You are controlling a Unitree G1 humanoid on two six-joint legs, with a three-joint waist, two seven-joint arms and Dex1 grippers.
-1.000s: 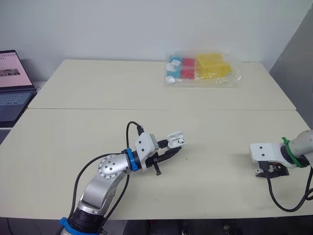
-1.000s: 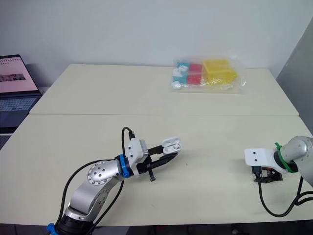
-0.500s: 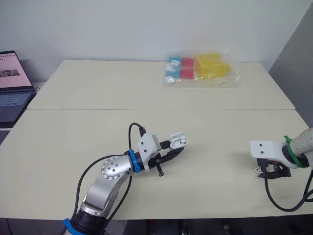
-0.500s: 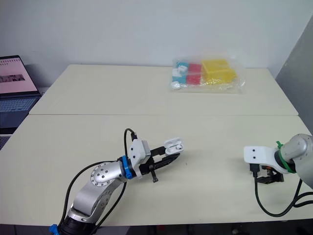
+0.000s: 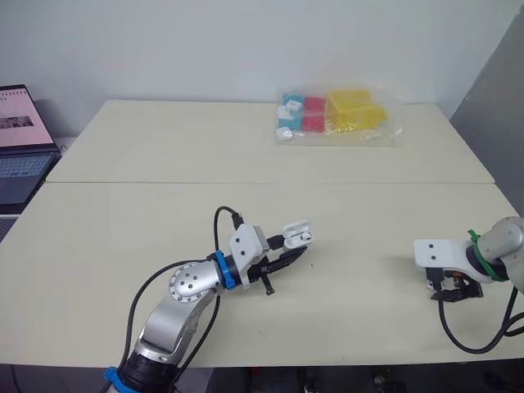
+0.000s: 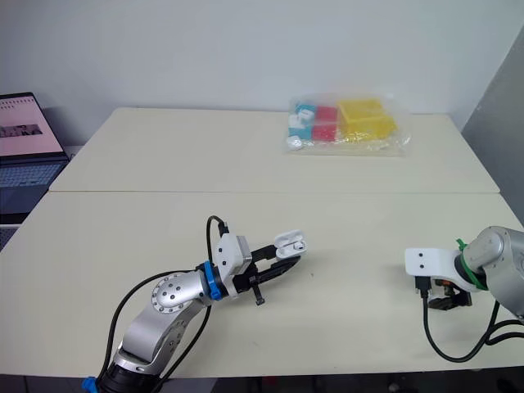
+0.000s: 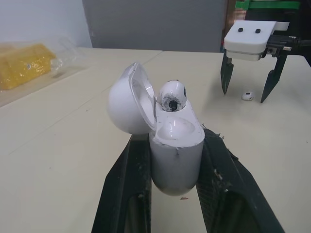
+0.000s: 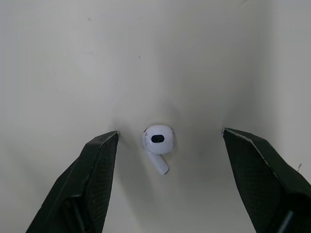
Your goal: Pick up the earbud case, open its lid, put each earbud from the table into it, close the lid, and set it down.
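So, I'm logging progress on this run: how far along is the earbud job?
Done: the left hand holds the earbud case, its lid open, with one earbud seated inside. In hand: the right hand is open around the second earbud on the table, not yet gripping. Left: seat that earbud, close the lid, set the case down.

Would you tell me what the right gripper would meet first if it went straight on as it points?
Most likely the small white earbud on the cream table, lying between the right gripper's open fingers.
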